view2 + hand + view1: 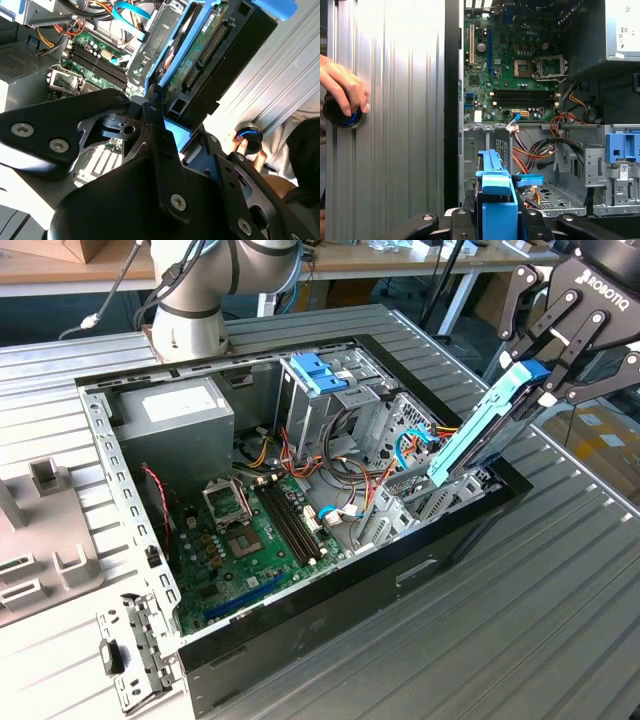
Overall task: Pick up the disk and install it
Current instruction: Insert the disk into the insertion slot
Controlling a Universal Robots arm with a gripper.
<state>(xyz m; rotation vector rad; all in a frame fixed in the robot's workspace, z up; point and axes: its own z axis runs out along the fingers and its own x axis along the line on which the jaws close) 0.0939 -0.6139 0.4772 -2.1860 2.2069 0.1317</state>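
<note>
Open desktop computer case [300, 625] lying on its side on a ribbed metal tabletop [560, 620], interior exposed. The gripper [540, 380] hangs above the end of the case at the exterior view's right. Its black fingers [152, 117] are closed on the upper end of the disk [487, 435], which is carried in a light-blue plastic carrier [496, 200]. The disk is held clear of the tabletop and steeply tilted. Its upper end stands above the case rim, and its lower end reaches down among the bare metal brackets inside that end of the case; whether it touches them cannot be told. The second wrist view shows the green circuit-board face of the disk [200, 55] between the fingers.

Within the case:
- the green motherboard [255, 540] lies on the floor;
- the grey power-supply box [185, 415] occupies the far corner at the exterior view's left;
- the metal drive cage with blue tabs [320, 375] stands along the far wall.

The arm's base [190, 310] stands on the tabletop behind the case. A person's hand [342, 85] rests on a round black knob with a blue ring [340, 114] at the tabletop's edge.
</note>
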